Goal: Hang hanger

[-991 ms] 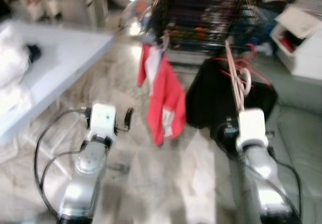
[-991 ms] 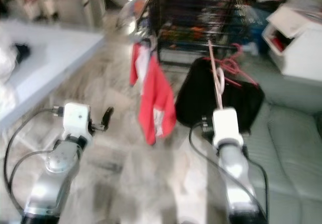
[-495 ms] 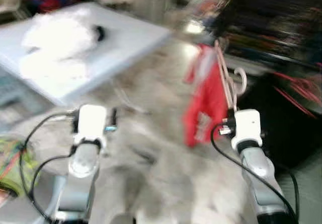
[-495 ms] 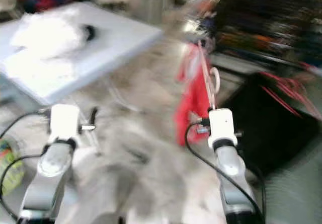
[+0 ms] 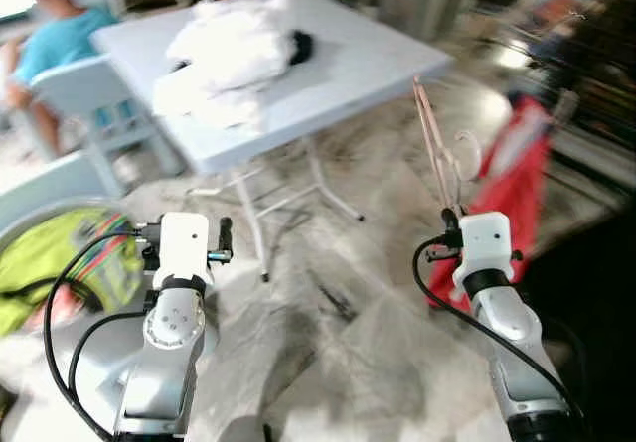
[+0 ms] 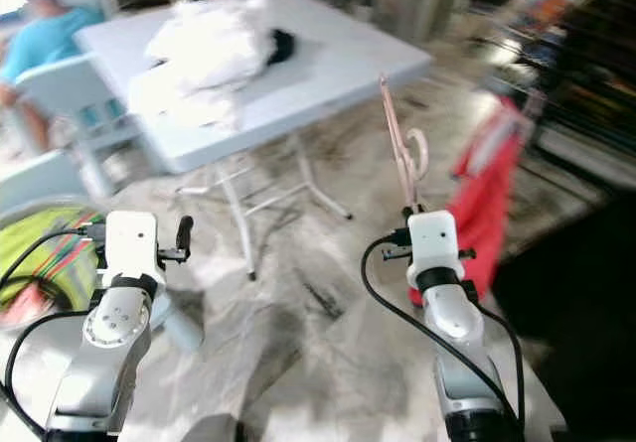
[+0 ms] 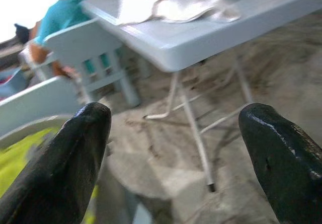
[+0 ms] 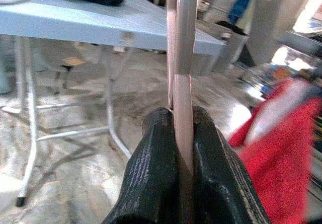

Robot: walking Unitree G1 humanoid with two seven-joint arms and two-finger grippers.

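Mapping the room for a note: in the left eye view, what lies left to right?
Person → green laundry → left pincer → white clothes pile → pink hanger in right pincer → red garment.

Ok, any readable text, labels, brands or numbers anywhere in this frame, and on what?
None readable.
Red garment: no print can be made out, blurred.
Pink hanger in the right gripper: no marking.
White table and white laundry: no text.
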